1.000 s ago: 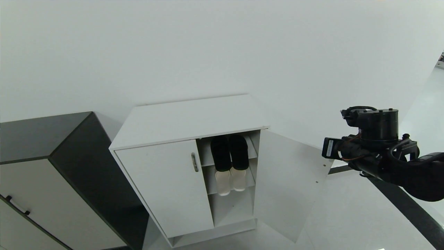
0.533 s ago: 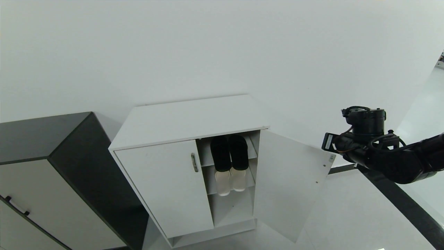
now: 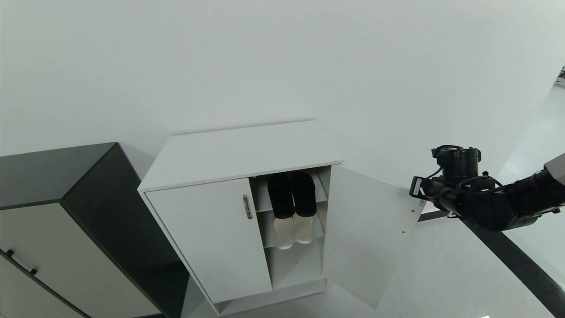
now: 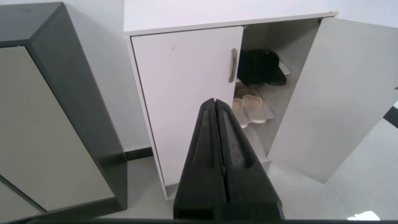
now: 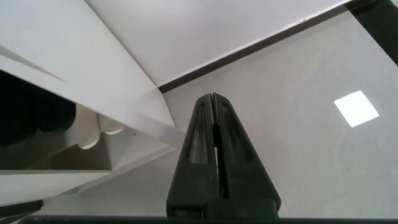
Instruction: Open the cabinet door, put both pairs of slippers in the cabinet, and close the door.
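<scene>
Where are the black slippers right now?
In the head view, the black slippers sit on the top shelf in the open right half of the white cabinet, directly above the white slippers and right of the closed left door.

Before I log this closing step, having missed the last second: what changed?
The right pincer, shut and empty, moved in toward the free edge of the open door. The door, the black slippers and the white slippers stayed put.
</scene>
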